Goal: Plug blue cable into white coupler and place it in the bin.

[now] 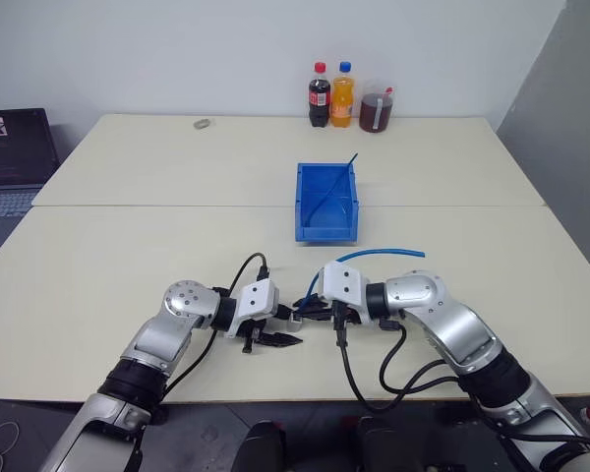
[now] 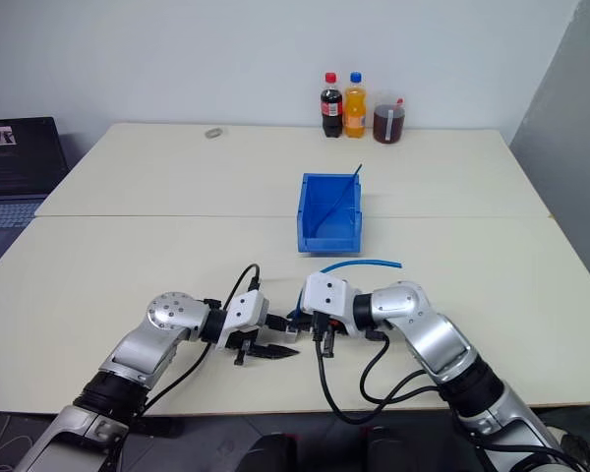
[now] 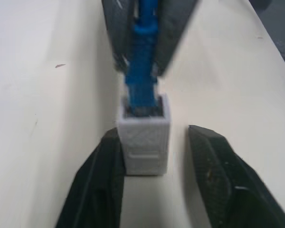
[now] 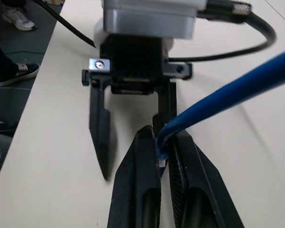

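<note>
The white coupler point(image 3: 143, 137) is at the table's near middle, with the plug of the blue cable point(image 3: 141, 71) seated in its socket. My left gripper point(image 3: 156, 133) is open around the coupler. One finger point(image 3: 97, 185) touches its side and the other finger point(image 3: 223, 180) stands apart from it. My right gripper point(image 4: 162, 135) is shut on the blue cable point(image 4: 228, 92) just behind the plug, facing the left gripper point(image 1: 280, 332). The rest of the cable point(image 1: 383, 254) arcs over the right wrist. The blue bin point(image 1: 326, 228) stands just beyond both hands.
A thin dark-blue strand point(image 1: 336, 185) leans inside the bin. Two bottles point(image 1: 319, 95) and a jar of dark liquid point(image 1: 377, 108) stand at the table's far edge, with a small grey object point(image 1: 203, 124) to their left. A laptop point(image 1: 15, 157) is at the far left.
</note>
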Controlling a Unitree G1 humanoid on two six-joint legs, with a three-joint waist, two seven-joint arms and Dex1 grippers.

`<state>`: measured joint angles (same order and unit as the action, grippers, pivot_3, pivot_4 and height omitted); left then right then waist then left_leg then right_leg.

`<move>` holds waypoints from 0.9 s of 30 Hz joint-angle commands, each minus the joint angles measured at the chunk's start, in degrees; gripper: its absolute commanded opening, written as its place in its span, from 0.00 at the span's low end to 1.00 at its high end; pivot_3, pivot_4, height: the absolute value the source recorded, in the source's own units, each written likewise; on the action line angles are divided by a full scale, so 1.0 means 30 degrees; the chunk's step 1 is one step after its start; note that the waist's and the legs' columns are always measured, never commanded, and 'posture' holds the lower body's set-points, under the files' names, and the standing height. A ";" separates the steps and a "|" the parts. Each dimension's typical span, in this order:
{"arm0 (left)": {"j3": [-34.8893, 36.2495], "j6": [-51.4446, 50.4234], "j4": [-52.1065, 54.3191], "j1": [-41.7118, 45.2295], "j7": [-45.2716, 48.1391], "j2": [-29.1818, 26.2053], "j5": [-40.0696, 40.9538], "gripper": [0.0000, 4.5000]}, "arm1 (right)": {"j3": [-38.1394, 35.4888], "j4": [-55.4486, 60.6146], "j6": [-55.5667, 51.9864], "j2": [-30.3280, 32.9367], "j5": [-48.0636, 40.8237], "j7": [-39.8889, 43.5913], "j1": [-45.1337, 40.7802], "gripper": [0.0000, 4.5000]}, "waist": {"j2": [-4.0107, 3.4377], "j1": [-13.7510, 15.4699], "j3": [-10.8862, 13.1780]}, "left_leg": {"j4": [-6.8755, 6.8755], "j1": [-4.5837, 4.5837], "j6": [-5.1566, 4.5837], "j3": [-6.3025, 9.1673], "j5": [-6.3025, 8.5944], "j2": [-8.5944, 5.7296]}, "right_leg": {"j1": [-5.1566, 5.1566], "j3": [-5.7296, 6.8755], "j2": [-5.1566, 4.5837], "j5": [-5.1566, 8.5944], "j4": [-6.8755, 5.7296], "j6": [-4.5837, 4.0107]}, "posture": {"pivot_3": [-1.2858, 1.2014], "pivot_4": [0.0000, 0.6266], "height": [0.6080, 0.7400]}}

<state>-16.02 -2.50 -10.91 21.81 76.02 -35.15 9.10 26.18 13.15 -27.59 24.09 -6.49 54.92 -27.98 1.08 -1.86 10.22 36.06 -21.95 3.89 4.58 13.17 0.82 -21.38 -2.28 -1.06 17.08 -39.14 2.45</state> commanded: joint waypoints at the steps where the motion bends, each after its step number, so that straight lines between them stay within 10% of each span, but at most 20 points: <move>1: 0.1041 -0.0940 0.0931 -0.0626 -0.0293 -0.0780 0.0570 0.73 | -0.1505 0.1503 -0.1147 -0.0127 -0.1137 -0.0535 -0.0123 0.00 | 0.0004 -0.0023 0.0008 | -0.0001 -0.0004 0.0000 -0.0001 0.0000 0.0000 | -0.0005 -0.0002 0.0000 0.0000 0.0000 0.0000 | 0.52 0.24 1.00; 6: 0.3095 -0.2956 0.2206 -0.1247 -0.1742 -0.1353 0.1963 0.99 | -0.4173 0.2884 -0.3473 -0.0706 -0.3109 -0.1923 -0.0537 0.00 | 0.0001 -0.0054 0.0027 | -0.0019 -0.0051 0.0000 0.0007 0.0000 0.0023 | -0.0054 0.0003 0.0009 0.0001 0.0007 -0.0005 | 0.52 0.24 1.00; 13: 0.5465 -0.6754 0.4289 0.0211 -0.4980 -0.0672 0.3817 1.00 | -0.7905 0.0881 -0.5445 -0.2146 -0.5425 -0.4273 -0.3183 0.00 | 0.0023 0.0020 0.0039 | 0.0012 -0.0280 0.0001 0.0018 -0.0001 0.0000 | -0.0239 0.0016 -0.0006 -0.0060 0.0003 -0.0073 | 0.52 0.24 1.00; 27: 0.4311 -0.8825 0.4719 0.3891 -0.8948 0.0229 0.1819 1.00 | -0.6334 -1.6478 0.1254 -0.2905 -0.1354 -0.3298 -1.2165 0.08 | 0.0036 -0.0182 0.0068 | -0.0035 -0.0323 0.0002 -0.0052 0.0000 -0.0012 | -0.0320 -0.0024 -0.0012 -0.0085 0.0032 -0.0116 | 0.52 0.24 1.00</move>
<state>-3.24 -29.63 2.55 32.25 49.60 -34.40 14.96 6.35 -32.51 -27.67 14.78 -12.29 42.39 -61.51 1.19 -2.41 10.43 35.95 -22.94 3.90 4.42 13.17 0.79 -22.36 -2.35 -1.10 16.82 -39.03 2.10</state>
